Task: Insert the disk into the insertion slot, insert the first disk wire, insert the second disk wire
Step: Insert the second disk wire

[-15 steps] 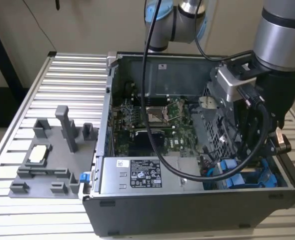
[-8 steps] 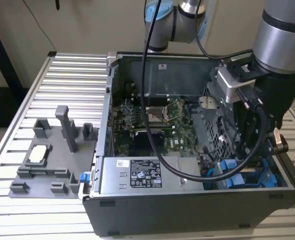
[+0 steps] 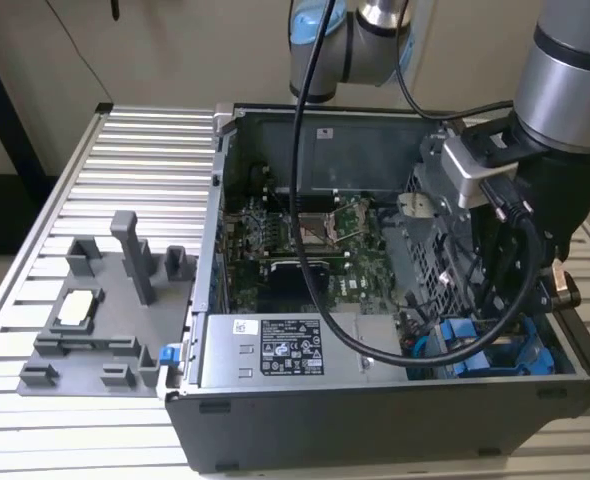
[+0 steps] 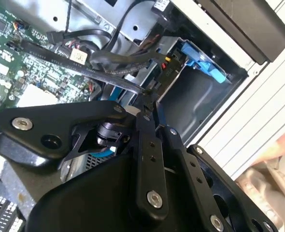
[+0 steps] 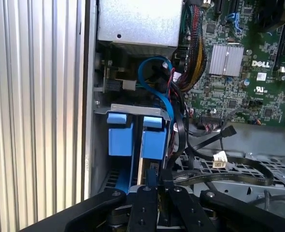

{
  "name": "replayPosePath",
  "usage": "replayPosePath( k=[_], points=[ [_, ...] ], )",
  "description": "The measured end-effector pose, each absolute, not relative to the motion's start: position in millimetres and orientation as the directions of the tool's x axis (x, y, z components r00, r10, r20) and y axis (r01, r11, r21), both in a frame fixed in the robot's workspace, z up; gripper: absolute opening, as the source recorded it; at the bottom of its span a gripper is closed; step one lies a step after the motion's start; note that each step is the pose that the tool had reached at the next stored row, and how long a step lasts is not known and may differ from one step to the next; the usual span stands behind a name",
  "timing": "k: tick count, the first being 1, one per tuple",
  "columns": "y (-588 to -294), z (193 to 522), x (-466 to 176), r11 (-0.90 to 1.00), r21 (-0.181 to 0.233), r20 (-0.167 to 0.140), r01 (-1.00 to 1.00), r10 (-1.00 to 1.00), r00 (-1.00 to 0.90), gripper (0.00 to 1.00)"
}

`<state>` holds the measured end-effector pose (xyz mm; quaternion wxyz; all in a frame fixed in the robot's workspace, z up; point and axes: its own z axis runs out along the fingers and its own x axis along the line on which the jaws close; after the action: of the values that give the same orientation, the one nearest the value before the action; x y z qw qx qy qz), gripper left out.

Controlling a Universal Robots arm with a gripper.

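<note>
My arm reaches down into the open black computer case (image 3: pixel 375 420) at the exterior view's right, near the front corner where blue plastic shows. The case lies on the slatted bench (image 3: pixel 125 150), with a grey fixture tray (image 3: pixel 95 330) right up against it at the exterior view's left.

Exterior view: the motherboard (image 3: pixel 315 240) sits mid-case, the grey power supply (image 3: pixel 275 350) lies along the near wall, and the blue carrier of the disk (image 3: pixel 495 355) sits low in the corner, half hidden by the arm's black cables (image 3: pixel 505 290).

First wrist view: it looks straight down the bay. The disk (image 5: pixel 149 145) stands on edge in the insertion slot (image 5: pixel 133 110), its long axis running away from the camera and down into the bay, its blue frame end facing me. A second blue-framed drive (image 5: pixel 119 135) sits just beside it. A blue cable (image 5: pixel 154 82) loops above, and a black flat cable (image 5: pixel 210 140) with a connector lies loose near the perforated cage (image 5: pixel 239 169).

Second wrist view: seen from the other side, the grey bay wall and a blue frame corner (image 4: pixel 203 60) show, with black wires (image 4: pixel 118 63) draped across.

The pincer (image 5: pixel 152 176) is closed at the end of a black disk wire; I cannot tell whether it truly clamps it.
</note>
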<state>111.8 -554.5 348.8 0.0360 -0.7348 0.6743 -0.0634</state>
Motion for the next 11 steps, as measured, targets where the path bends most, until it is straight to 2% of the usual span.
replayPosePath(
  k=[4, 11],
  points=[
    [-554.4, 348.0, 116.1, -0.087, -0.115, 0.043, -0.990, -0.996, 0.082, 0.16],
    [-554.5, 346.4, 120.3, -0.074, -0.109, 0.042, -0.991, -0.997, 0.070, 0.16]
  ],
)
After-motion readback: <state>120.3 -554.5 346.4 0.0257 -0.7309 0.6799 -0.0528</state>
